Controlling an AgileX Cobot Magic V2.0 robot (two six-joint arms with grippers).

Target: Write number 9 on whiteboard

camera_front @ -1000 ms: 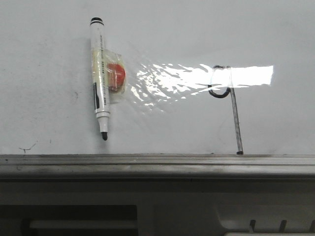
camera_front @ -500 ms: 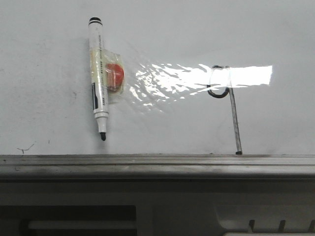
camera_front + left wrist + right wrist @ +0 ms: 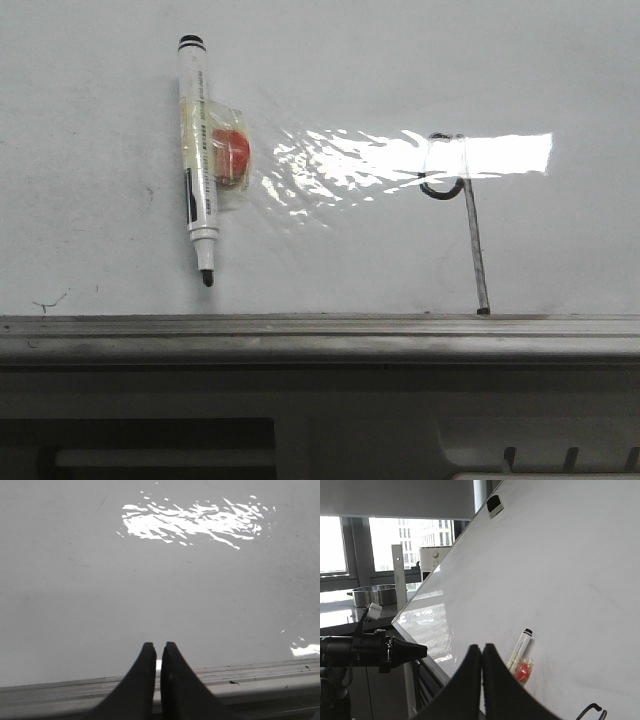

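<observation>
number 9 (image 3: 470, 215) on whiteboard (image 3: 90, 150) — upright, loop atop, stem vertical.

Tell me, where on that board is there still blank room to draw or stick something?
The whiteboard is bare left of the marker pen, across the top above the glare, and right of the number 9. Between pen and 9 it is open but washed by glare. It is crowded around the pen's red magnet.

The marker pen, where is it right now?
In the front view, the marker pen sticks upright on the whiteboard's left side, tip down, left of the number 9.
</observation>
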